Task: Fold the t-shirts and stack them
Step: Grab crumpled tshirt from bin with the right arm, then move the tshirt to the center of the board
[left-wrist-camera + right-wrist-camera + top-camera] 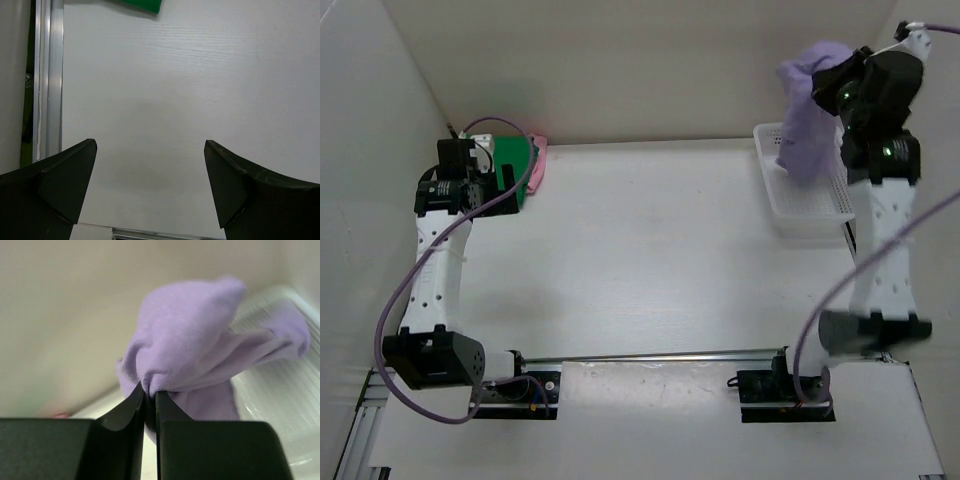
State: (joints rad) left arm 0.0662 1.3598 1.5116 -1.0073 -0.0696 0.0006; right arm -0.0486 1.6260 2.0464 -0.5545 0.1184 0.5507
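A light purple t-shirt (806, 110) hangs bunched above the white mesh basket (804, 205) at the back right. My right gripper (149, 394) is shut on a fold of this purple t-shirt (192, 347), lifting it clear of the basket. At the back left lie a folded green t-shirt (510, 165) and a pink one (539, 158) under it, partly hidden by the left arm. My left gripper (150, 147) stands open over bare table near them, with a corner of the green t-shirt (142, 5) at the top of its view.
Cardboard walls close in the back and both sides. A metal rail (650, 355) runs across the near edge by the arm bases. The basket rim (280, 300) shows behind the hanging cloth.
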